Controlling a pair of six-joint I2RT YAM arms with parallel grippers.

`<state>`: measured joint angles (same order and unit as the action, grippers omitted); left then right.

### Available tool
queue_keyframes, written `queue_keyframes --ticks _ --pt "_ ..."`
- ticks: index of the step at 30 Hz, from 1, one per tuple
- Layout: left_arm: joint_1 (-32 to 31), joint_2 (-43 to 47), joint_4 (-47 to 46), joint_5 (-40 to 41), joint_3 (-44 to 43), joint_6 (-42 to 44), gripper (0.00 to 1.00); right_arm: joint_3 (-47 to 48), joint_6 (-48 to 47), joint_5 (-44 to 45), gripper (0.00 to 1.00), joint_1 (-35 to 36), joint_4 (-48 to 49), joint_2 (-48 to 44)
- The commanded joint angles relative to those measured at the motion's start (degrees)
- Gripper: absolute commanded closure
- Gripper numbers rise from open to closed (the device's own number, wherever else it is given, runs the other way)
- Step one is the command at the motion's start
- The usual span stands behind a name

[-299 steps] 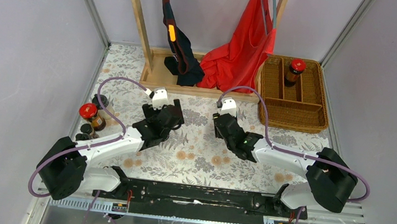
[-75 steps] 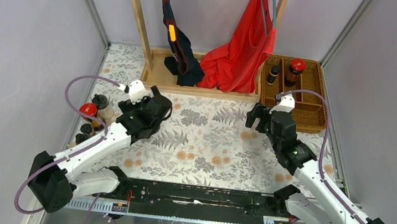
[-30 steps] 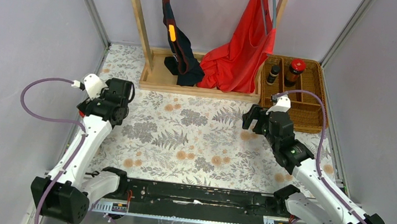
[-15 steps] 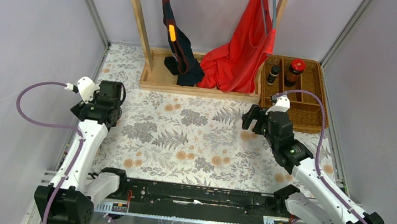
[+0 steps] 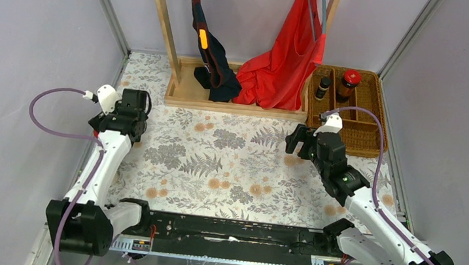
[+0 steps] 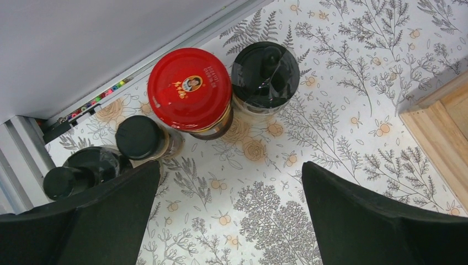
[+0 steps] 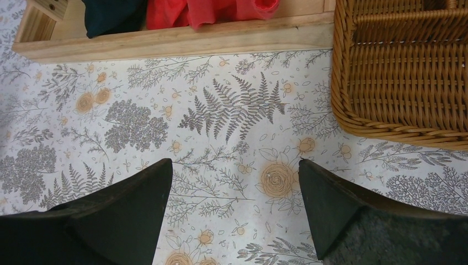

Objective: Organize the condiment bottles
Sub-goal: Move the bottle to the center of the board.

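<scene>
Four condiment bottles wait at the bench's left edge; two sit in the basket at the far right corner.

The left fingers (image 5: 133, 103) hover spread and empty over a tight cluster: a red-lidded jar (image 6: 190, 88), a pale black-capped bottle (image 6: 265, 74) touching it, a second pale bottle (image 6: 138, 137), and a small dark bottle (image 6: 63, 182) partly hidden. The right fingers (image 5: 298, 139), also released, hang over bare bench (image 7: 232, 143) beside the wicker basket (image 5: 343, 146), which holds another red-lidded jar (image 5: 349, 82) and a small dark black-capped bottle (image 5: 323, 88) in neighbouring compartments.
</scene>
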<state>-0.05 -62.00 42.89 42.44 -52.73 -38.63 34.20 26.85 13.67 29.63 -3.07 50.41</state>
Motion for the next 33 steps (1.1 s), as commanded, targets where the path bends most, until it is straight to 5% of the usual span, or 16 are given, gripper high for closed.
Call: queue_keyframes --ticks 1,33 --pt "1.0 -2.5 -4.9 -0.6 -3.0 1.3 0.0 0.3 0.6 -1.7 0.1 0.5 2.8 -0.4" --pt "7.0 -14.8 -9.4 -4.7 -7.1 2.2 0.0 -0.8 1.1 -2.5 0.1 0.6 3.7 -0.1"
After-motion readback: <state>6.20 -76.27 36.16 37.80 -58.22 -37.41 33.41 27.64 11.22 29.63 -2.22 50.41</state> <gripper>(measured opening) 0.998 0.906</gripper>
